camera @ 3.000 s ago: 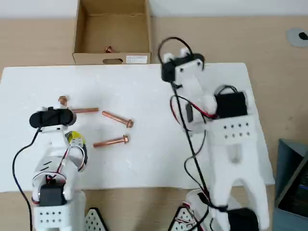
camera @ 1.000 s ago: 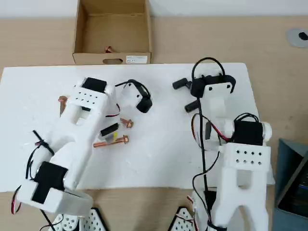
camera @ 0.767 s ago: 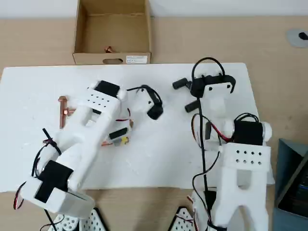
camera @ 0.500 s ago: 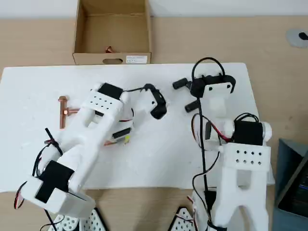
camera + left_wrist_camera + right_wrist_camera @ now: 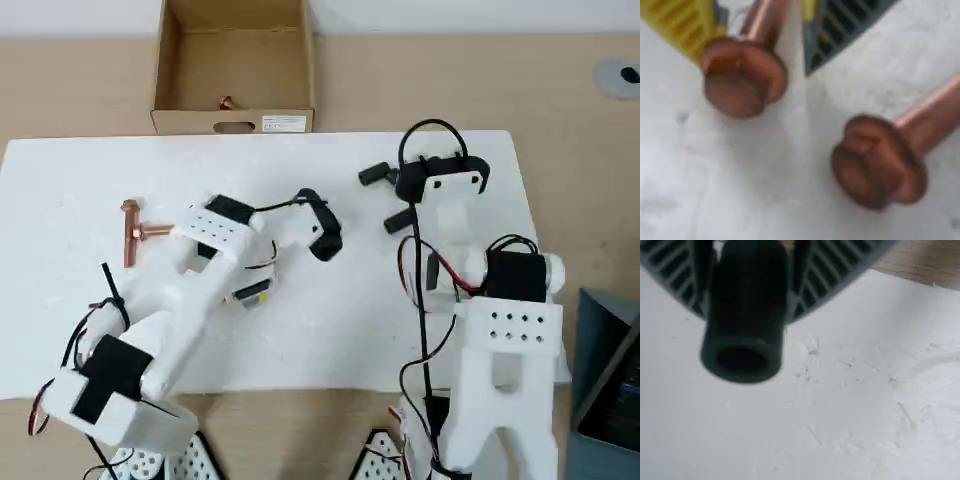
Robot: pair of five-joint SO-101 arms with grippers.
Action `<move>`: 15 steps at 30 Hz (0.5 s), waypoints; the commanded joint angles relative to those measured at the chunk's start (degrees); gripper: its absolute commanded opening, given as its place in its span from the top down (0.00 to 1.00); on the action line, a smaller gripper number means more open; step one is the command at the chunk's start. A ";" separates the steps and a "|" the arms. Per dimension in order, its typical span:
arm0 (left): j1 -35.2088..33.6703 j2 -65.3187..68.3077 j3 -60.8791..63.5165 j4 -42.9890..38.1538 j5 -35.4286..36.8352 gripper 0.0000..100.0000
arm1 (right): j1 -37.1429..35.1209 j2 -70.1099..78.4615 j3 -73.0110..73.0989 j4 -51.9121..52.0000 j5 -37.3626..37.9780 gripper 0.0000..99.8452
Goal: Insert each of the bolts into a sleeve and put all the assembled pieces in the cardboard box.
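Left arm (image 5: pixel 190 290) swung in from its folded rest. Left tool (image 5: pixel 765 20) now straddles a copper flanged bolt (image 5: pixel 742 75); whether it grips, cannot tell. Second copper bolt (image 5: pixel 875 165) lies just beside that tool. Right tool (image 5: pixel 747 270) pinches a black cylindrical sleeve (image 5: pixel 742 315). Brown cardboard box (image 5: pixel 160 70), well beyond both tools, holds one copper piece (image 5: pixel 227 103). Judged early: this pair not yet mated.

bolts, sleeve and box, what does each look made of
Bolts: likely copper or copper-plated metal, going by the reddish-brown colour and soft sheen.
Sleeve: probably plastic or rubber. It is black, matte and hollow, with no metallic glint.
Box: cardboard, with plain brown, dull walls.
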 commanded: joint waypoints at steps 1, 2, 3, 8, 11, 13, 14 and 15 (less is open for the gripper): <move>0.44 -0.13 1.23 -1.93 -0.18 0.88 | 0.31 -1.10 -0.04 -0.62 -0.18 0.99; 0.44 -0.13 1.49 -1.93 -0.18 0.89 | 0.31 -1.10 -0.04 -0.62 -0.18 0.99; 0.44 -0.13 1.58 -1.85 -0.18 0.90 | 0.31 -1.10 -0.04 -0.70 -0.18 0.99; 0.18 -0.13 2.37 -1.67 0.00 0.99 | 0.31 -1.10 -0.22 -0.70 -0.18 0.99; 0.09 -0.75 2.29 -1.49 0.26 1.00 | 0.31 -1.19 -0.48 -0.44 -0.18 0.99; 0.09 -0.84 1.41 -0.70 2.81 1.00 | 0.40 -1.19 -1.54 -0.09 -0.44 0.99; 0.09 -0.84 0.18 0.44 4.66 1.00 | 0.40 -1.27 -2.77 0.53 -0.44 0.99; 0.09 -0.84 -1.49 2.11 6.86 1.00 | 0.40 -1.27 -4.26 1.41 -0.53 0.99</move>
